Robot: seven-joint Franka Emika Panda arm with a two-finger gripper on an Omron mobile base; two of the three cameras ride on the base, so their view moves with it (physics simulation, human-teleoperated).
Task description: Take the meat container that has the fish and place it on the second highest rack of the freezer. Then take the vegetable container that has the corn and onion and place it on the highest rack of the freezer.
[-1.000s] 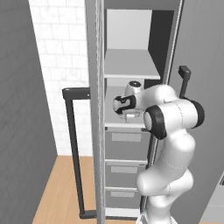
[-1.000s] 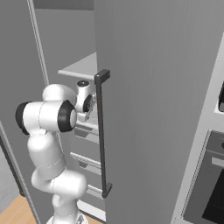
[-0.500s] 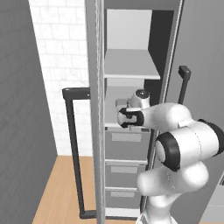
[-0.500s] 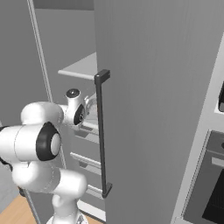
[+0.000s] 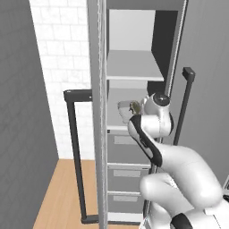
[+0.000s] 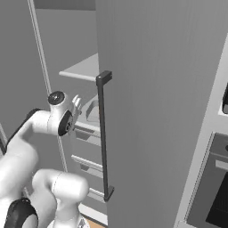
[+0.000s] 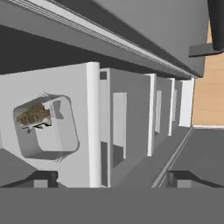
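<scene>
The freezer (image 5: 134, 134) stands open, its doors swung wide to either side, each with a long dark bar handle (image 5: 76, 156). Inside, the highest rack (image 5: 132, 65) is a flat pale grey board with a tall stretch of open space above it up to the cabinet's top. Below it, the second highest rack (image 5: 117, 112) carries the meat container (image 5: 125, 109), a pale open tray sitting near the board's front edge, with the fish (image 5: 133, 107) showing at its rim. In the hand view the tray (image 7: 48, 129) lies flat on the shelf, just inside its front lip, and the mottled brown fish (image 7: 34, 117) rests against one end wall, leaving most of the tray floor bare. Beneath the shelf edge, the grey drawer fronts (image 7: 131, 118) step away in a row toward the wooden floor (image 7: 209, 92).

The gripper (image 7: 109, 178) hangs just off the shelf's front edge, clear of the tray; its two dark fingertips (image 7: 41, 177) stand well apart with nothing between them, so the jaws are spread and empty. In the right base view the white arm (image 6: 44, 129) reaches in beside the right door's handle (image 6: 103, 138), the wrist near the shelf front, with a narrow gap between arm and door.
</scene>
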